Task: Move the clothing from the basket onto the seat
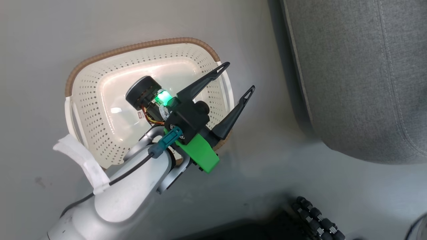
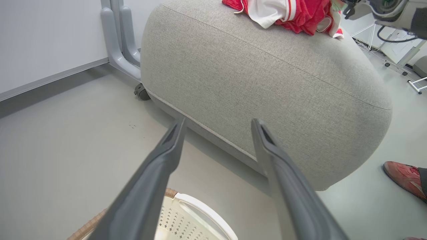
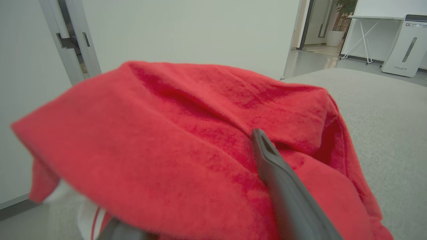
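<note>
Left gripper: your left gripper (image 1: 239,76) hangs over the basket (image 1: 90,100), above the rim on the side towards the seat (image 1: 360,83), with its fingers pointing towards the seat.
Left jaws: spread wide and released, with nothing between them. In the left wrist view the floor (image 2: 66,150) and the seat's flank show through the gap.
Right gripper: your right gripper (image 3: 218,136) is up at the seat top, in among the clothing (image 3: 166,133).
Right jaws: one finger (image 3: 283,186) lies bare on the red fabric, its tip just right of the middle of the view. The other is buried under the cloth, with a little of its base showing at the bottom edge. Record them as parted, with fabric draped over one finger and not pinched.
Clothing: a red heap with white panels and striped trim lies on the seat's top. In the left wrist view it is by the far edge and rests on the upholstery.
Basket: it stands on the floor near the seat's edge, not touching it. You can see its glossy bare bottom and a paper label (image 1: 140,115) inside.
Seat: grey and rounded, with a stitched seam along its lower edge.
Right arm: a pale forearm (image 2: 393,10) sits just above the far end of the heap.
Surroundings: a person's red shoe (image 2: 403,176) is on the floor past the seat's rounded corner. A grey frame (image 2: 116,40) on a caster (image 2: 141,92) stands just behind the seat.
</note>
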Motion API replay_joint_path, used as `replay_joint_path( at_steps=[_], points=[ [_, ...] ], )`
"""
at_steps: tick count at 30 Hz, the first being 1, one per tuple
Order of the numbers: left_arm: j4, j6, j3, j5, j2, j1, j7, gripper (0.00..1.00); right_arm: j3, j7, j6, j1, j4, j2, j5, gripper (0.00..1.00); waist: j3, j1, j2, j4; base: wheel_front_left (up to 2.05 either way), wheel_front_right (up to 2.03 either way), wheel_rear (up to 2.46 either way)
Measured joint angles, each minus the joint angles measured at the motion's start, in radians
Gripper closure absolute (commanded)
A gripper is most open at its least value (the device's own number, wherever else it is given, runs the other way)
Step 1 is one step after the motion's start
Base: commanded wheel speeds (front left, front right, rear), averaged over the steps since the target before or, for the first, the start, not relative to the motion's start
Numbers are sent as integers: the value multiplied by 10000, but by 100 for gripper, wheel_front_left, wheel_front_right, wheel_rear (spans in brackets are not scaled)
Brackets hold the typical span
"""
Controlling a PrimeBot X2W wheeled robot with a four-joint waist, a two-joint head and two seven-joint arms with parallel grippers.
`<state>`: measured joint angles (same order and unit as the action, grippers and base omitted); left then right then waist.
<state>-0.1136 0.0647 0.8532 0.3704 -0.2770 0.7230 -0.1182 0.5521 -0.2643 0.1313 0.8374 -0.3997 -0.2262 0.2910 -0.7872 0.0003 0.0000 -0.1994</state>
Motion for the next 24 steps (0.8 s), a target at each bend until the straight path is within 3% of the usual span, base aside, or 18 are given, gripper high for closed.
replay_joint_path(
  at_steps=[3, 8, 13, 15, 24],
  points=[
    [-151, -157, -123, 90, 109, -173, -430, 0, -332, 2, 0, -1202, 508, 236, -31, 0, 232, -2, 0, 79, 0, 0, 0],
    [-614, -568, -541, 562, 247, -846, -1032, 0, -1680, 0, 2, -3265, 1944, 502, -848, 0, 865, -1, 0, 141, 0, 0, 0],
    [-1152, -890, -1139, 918, 560, -1915, -1398, 0, -3012, 0, 2, -5273, 2535, 972, -1262, 0, 1909, -3, 0, 167, 0, 0, 0],
    [-1014, -1237, -1741, 871, 738, -2404, -1415, 0, -3588, 2, 2, -5801, 2598, 1129, -1260, 0, 2359, -3, 0, 201, 0, 0, 0],
    [362, -1779, -4911, -805, 1745, -5506, -1446, 0, -6278, 0, 0, -7258, 2476, 1302, -1448, 0, 4537, -3, 0, 715, 0, 0, 0]
  ],
)
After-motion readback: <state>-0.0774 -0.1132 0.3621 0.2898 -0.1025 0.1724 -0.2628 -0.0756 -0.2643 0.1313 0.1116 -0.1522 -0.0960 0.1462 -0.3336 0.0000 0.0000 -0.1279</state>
